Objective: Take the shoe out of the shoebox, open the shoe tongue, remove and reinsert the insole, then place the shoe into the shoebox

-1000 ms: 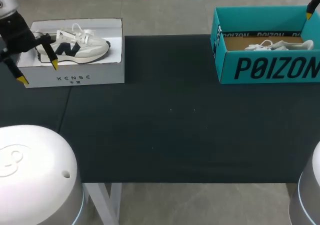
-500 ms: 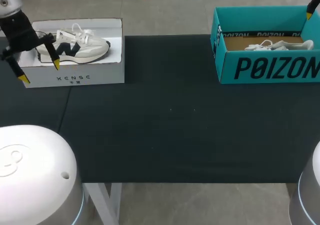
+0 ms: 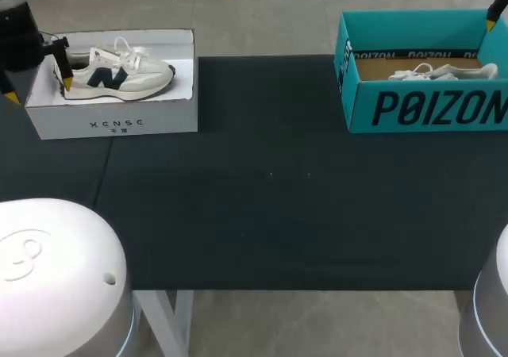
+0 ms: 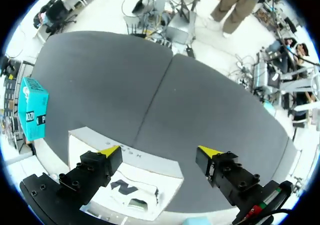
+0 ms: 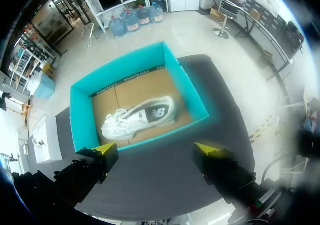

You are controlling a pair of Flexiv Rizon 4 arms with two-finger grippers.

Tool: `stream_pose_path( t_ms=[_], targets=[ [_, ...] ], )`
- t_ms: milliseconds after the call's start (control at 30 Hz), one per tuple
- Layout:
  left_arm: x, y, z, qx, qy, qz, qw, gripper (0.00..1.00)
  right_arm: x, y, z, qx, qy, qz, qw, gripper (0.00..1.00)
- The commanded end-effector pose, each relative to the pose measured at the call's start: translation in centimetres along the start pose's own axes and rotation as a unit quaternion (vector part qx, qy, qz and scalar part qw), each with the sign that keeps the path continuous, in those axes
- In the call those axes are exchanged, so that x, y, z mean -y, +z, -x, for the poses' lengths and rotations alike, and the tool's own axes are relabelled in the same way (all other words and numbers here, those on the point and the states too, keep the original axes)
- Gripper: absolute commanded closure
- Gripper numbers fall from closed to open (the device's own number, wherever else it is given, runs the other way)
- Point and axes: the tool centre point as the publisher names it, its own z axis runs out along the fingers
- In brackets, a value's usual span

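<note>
Left gripper [image 3: 38,89] hangs released, its two yellow-tipped fingers spread wide with nothing between them, at the 9 o'clock end of a white cardboard shoebox [image 3: 115,123]. In the head view one fingertip [image 3: 67,82] shows against the heel of the shoe inside. Whether it touches cannot be told. The other tip lies outside the box at 9 o'clock.

Inside this open box lies a white and grey sneaker with a navy letter on its side [image 3: 119,73]. It rests on its sole, heel toward 9 o'clock, toe toward 3 o'clock, laces on top. The left wrist view looks down past the open fingers onto the same sneaker [image 4: 131,195] and the box wall [image 4: 145,160].

The white box sits at about 10 o'clock on the black-covered table [image 3: 270,198]. Well apart, at 2 o'clock, stands a teal cardboard shoebox [image 3: 429,107], open-topped, holding an all-white lace-up sneaker [image 3: 440,73] lying on brown card.

Right gripper [image 5: 155,148] hovers above the teal box, also released and spread wide, gripping nothing. Its wrist view shows the all-white sneaker [image 5: 140,116] ahead of the fingers, resting on its sole inside the teal walls [image 5: 80,120].
</note>
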Motion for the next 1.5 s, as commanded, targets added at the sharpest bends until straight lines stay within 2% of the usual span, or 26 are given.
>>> stream_pose_path(
  t_ms=[33,300,567,1033,1500],
  targets=[
    [-3.6,0.4,-0.9,-0.023,0.068,0.038,0.997,0.00,0.1,0.0,0.0,0.000,0.001,0.001,1.000,0.00],
    [-11.1,0.9,-2.9,-0.020,0.150,0.059,0.987,0.00,0.1,0.0,0.0,0.000,0.001,0.001,1.000,0.00],
    [-17.1,1.6,-2.7,-0.026,0.164,0.041,0.985,0.00,0.1,0.0,0.0,0.000,0.001,0.001,1.000,0.00],
    [-24.1,2.8,-0.7,-0.020,0.181,0.014,0.983,0.00,0.1,0.0,0.0,0.000,0.001,0.001,1.000,0.00],
    [-27.7,6.4,1.2,-0.016,0.201,-0.004,0.979,0.00,0.1,0.0,0.0,0.000,0.001,0.001,1.000,0.00]
  ],
)
